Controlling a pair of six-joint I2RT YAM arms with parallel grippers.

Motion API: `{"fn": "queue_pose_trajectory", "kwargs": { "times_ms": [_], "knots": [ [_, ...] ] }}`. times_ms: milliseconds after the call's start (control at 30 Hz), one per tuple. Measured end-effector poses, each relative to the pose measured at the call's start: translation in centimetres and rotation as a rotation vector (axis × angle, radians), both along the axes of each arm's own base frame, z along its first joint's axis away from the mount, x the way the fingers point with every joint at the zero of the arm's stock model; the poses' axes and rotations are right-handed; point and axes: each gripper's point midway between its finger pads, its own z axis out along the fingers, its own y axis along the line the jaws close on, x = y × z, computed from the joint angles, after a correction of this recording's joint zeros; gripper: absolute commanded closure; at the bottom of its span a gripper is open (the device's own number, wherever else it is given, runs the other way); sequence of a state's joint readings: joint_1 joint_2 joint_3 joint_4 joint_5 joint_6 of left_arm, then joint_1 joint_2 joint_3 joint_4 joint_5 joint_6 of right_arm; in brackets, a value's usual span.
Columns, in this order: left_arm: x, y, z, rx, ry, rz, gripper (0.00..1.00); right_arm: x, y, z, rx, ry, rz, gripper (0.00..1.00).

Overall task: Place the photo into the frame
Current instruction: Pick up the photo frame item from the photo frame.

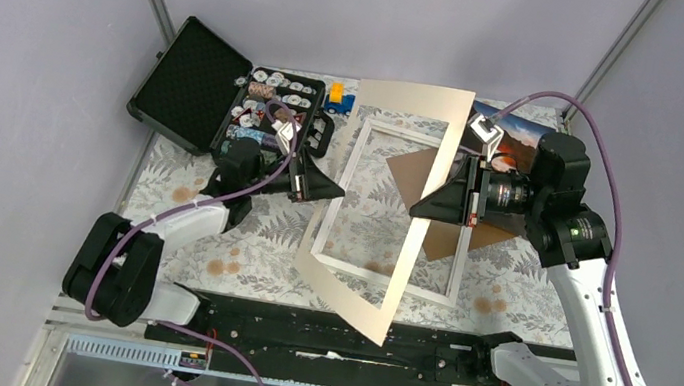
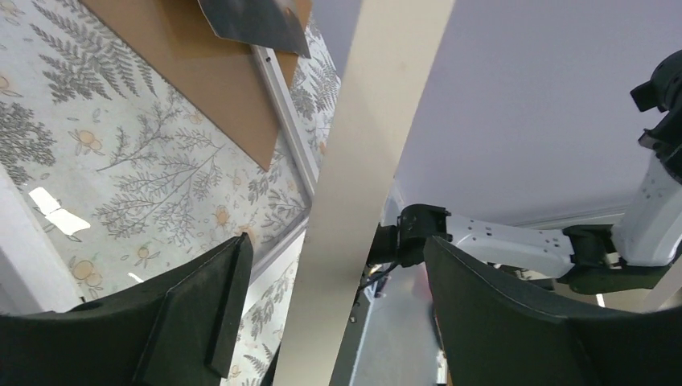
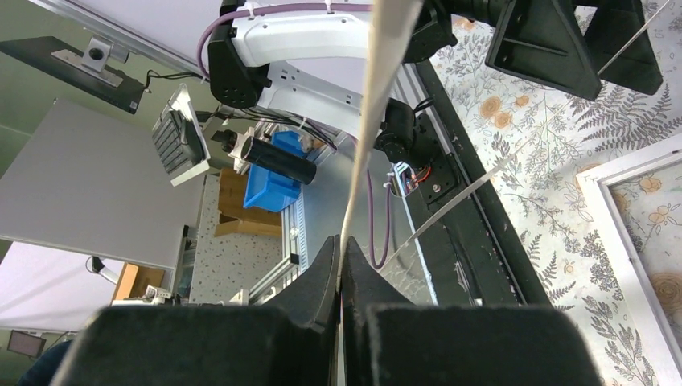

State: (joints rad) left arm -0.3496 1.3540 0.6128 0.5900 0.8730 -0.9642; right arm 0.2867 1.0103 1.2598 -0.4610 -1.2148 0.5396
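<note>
The white frame (image 1: 385,278) lies flat on the fern-patterned cloth in the middle. It also shows in the left wrist view (image 2: 283,133) and the right wrist view (image 3: 615,213). The photo (image 1: 517,139) lies at the back right, mostly hidden by my right arm. My right gripper (image 1: 415,206) (image 3: 340,253) is shut on the cream mat board (image 1: 429,155) (image 3: 380,96) and holds it tilted up over the frame. My left gripper (image 1: 336,192) (image 2: 336,241) is open. The mat board's left strip (image 2: 362,193) runs between its fingers without visible contact.
The brown backing board (image 1: 411,175) (image 2: 213,76) lies partly inside the frame. An open black case (image 1: 220,100) with several small parts stands at the back left. A small orange and blue toy truck (image 1: 336,98) is beside it. The black rail (image 1: 328,337) runs along the near edge.
</note>
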Motion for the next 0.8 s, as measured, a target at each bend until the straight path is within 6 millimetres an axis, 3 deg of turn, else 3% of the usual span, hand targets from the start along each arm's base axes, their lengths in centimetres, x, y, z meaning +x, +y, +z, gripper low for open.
{"fn": "queue_pose_trajectory", "kwargs": {
  "times_ms": [300,467,600,800],
  "knots": [
    [-0.1,0.7,1.4,0.027,-0.065,0.019,0.40,0.7,0.1,-0.6,-0.016,0.013,-0.019,1.00],
    [0.6,1.8,1.7,0.011,-0.050,0.042,0.41,1.1,0.1,-1.5,-0.041,0.027,-0.037,1.00],
    [1.0,3.7,3.3,-0.067,-0.042,0.049,0.38,1.2,0.0,-2.0,-0.055,0.035,-0.044,1.00],
    [-0.6,4.6,5.9,-0.157,-0.047,-0.031,0.31,1.8,0.1,-2.5,-0.070,0.052,-0.055,1.00]
  ]
}}
